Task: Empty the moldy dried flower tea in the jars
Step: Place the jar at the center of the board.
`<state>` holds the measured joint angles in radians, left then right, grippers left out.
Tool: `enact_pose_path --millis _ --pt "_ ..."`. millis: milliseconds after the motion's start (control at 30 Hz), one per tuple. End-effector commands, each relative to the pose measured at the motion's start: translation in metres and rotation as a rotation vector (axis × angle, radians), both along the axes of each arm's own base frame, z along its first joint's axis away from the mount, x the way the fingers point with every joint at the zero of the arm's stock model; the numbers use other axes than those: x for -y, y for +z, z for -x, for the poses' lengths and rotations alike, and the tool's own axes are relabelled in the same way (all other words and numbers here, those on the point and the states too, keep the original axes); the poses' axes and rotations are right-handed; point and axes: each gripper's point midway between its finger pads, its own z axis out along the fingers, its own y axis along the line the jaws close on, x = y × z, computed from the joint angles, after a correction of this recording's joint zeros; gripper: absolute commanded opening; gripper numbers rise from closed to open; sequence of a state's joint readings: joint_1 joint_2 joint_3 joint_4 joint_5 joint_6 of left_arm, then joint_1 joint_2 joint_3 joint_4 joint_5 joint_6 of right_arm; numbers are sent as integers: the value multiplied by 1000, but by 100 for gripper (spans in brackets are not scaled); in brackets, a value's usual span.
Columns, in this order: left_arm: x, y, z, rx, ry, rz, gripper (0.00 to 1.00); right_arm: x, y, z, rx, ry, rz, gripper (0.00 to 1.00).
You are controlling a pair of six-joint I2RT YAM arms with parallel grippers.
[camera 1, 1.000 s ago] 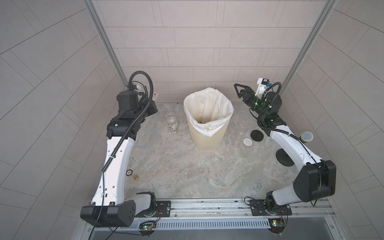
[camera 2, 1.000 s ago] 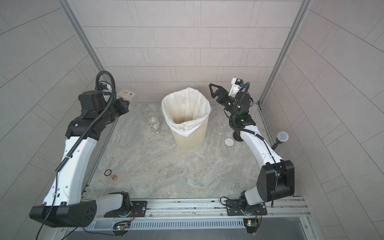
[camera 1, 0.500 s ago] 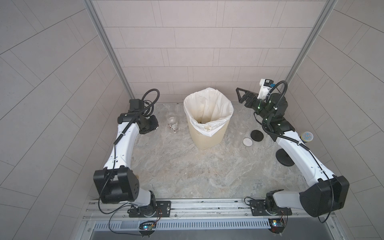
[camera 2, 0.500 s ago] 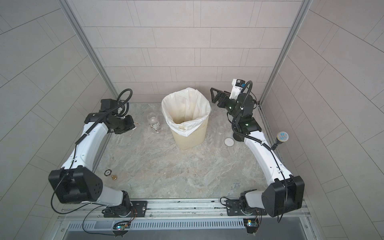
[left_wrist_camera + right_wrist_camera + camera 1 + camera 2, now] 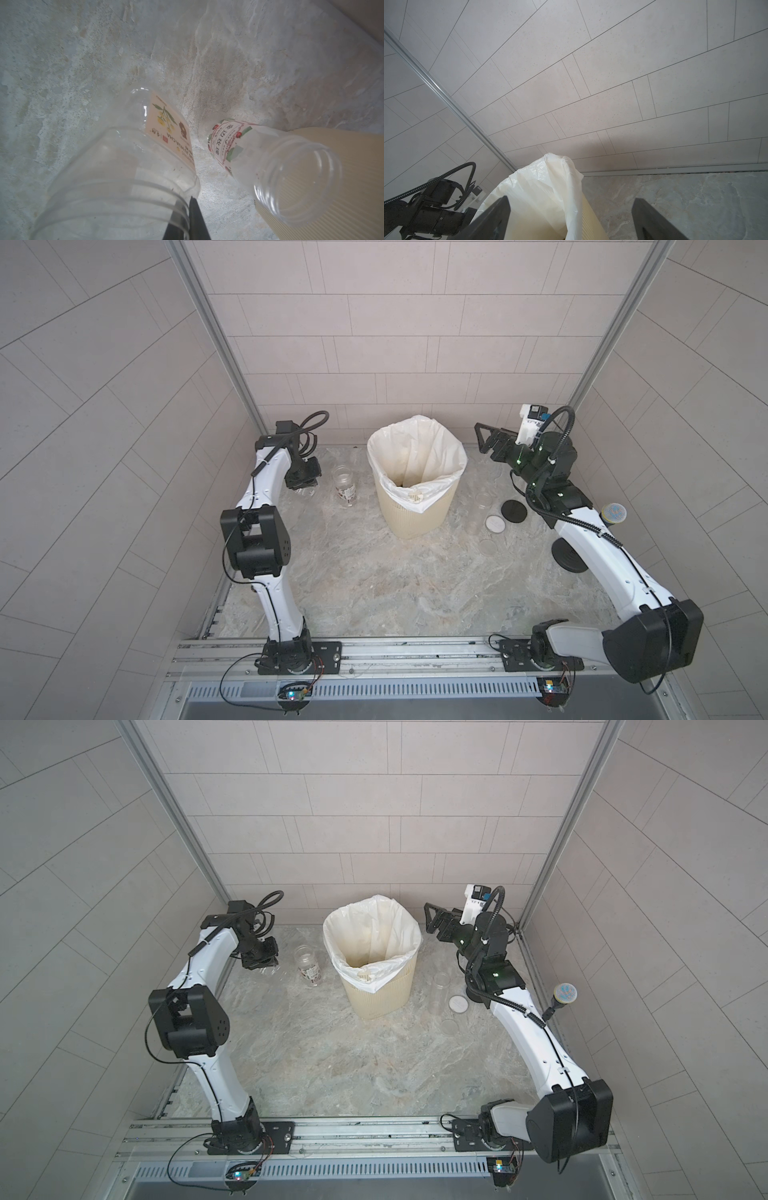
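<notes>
In the left wrist view the wide jar (image 5: 116, 176) runs off the bottom edge, and the left gripper (image 5: 188, 220) shows only as a dark sliver of fingers (image 5: 196, 220) pinching its rim. The bin (image 5: 353, 155) is cut by the frame. In both top views those fingers are hidden under the wrist, and the wide jar is barely visible

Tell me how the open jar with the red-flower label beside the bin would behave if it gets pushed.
The red-flower jar looks empty and thin-walled, so it's probably very light and would slide or tip easily. It stands upright with no lid; knocked over, its round body would likely roll.
</notes>
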<state>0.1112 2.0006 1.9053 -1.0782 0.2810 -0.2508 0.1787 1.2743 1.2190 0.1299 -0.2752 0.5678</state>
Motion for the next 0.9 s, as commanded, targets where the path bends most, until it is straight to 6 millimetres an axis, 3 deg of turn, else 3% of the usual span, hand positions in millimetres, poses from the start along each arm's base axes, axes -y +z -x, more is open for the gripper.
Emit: enact_pose_path --millis 0,300,500,733,867 --pt "-6 -8 2 -70 -12 -19 0 5 10 9 36 -22 24 96" --pt "-23 -32 -22 -158 0 -70 0 7 4 9 31 -37 35 96" --pt "-20 -40 -33 -143 15 -27 2 9 2 8 31 -50 50 96" --pt "-26 -37 -40 -117 29 -33 38 9 -4 5 17 -50 60 96" --pt "-26 -24 -48 -68 31 -32 48 10 -5 4 9 -55 77 96"
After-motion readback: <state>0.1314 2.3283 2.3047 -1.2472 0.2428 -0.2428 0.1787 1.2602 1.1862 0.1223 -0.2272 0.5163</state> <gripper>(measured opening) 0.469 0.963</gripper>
